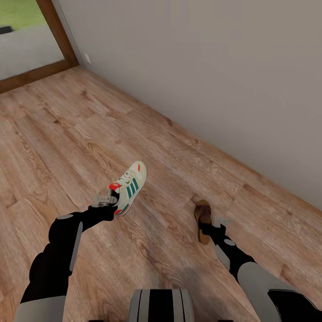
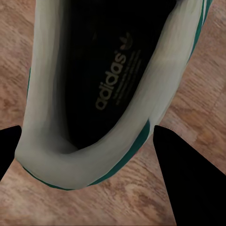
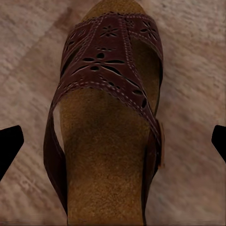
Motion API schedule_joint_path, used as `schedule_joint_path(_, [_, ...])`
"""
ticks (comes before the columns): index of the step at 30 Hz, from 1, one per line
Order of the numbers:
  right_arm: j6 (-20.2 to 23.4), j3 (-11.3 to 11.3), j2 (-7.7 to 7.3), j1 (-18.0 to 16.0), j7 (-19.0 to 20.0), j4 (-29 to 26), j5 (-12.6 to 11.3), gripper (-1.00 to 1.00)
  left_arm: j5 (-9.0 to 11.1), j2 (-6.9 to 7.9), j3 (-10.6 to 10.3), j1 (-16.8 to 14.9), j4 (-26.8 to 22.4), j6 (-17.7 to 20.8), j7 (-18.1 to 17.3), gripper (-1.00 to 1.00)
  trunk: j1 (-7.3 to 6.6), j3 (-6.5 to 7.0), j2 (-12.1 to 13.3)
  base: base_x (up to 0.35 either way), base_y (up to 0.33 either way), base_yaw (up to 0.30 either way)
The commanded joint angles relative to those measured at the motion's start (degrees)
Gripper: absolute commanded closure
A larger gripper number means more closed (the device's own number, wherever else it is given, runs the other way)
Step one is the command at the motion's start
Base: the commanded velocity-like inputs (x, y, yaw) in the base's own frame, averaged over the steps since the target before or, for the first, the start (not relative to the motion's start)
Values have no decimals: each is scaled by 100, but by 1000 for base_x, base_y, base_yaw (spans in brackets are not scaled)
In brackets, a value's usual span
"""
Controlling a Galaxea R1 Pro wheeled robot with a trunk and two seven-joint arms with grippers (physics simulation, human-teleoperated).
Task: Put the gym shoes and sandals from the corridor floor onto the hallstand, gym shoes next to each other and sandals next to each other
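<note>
Sandal (image 3: 106, 136) between fingers (image 3: 9, 146), not gripped

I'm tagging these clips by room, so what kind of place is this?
Probably a corridor or entry hall in a home. Wood-grain plank floor runs along a plain grey wall, with a wood-framed glass door to outdoors at one end. A gym shoe and a sandal are there too.

floor (image 1: 67, 134): open planks are seen left of and beyond the gym shoe (image 1: 129, 188) | wall (image 1: 214, 80): room is closed off along the right, near the sandal (image 1: 203, 219) | between shoe and sandal: a bare strip is left | left hand (image 1: 108, 200): heel is straddled | right hand (image 1: 219, 223): sandal is straddled
</note>
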Motion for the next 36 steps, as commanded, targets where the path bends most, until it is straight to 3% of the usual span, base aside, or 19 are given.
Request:
schedule_joint_path(1, [-1,0,-1,0,0,0,0,-100,7,0,0,0,0,0,-8,100,2,-23,-2,0,0,3])
schedule_joint_path(25, [-14,-7,-5,0,0,9,-1,-100,7,0,0,-26,0,0,-8,100,64,-555,-34,0,0,0])
schedule_joint_path(36, [-14,-9,-5,0,0,8,-1,-100,7,0,0,-27,0,0,-8,100,64,-555,-34,0,0,0])
